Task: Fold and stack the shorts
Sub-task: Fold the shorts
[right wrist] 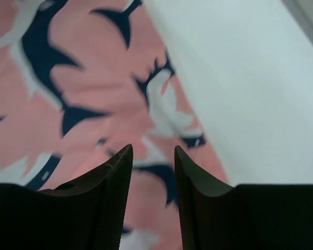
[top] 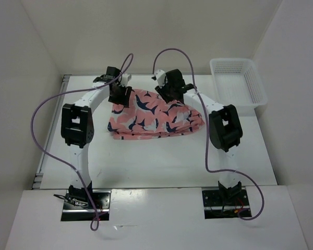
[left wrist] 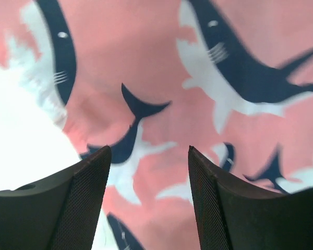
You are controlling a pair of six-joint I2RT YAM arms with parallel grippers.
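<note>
**Top external view: shorts lying crumpled, both hands released above them**

Top external coverage shows the shorts [top: 154, 117] lying in a loose, partly folded heap on the white worktop [top: 156, 161], a little beyond its centre. The left hand [top: 120, 96] is seen at the 10 o'clock edge of the heap, and the right hand [top: 167, 94] at its 12 o'clock edge. A white mesh basket [top: 237, 83] stands at 2 o'clock from the shorts, well apart from them, at the far right corner of the worktop.

In the left wrist view, the left hand [left wrist: 147, 151] is released: its fingers are spread wide, and nothing is held between them. The shark print of the shorts [left wrist: 161, 67] fills most of the picture beyond the tips, with bare worktop at 9 o'clock.

In the right wrist view, the right hand [right wrist: 153, 148] is also released, though only a narrow gap is left between its fingers. An edge of the shorts [right wrist: 94, 88] is seen beyond them, and bare worktop lies at 2 o'clock.
</note>
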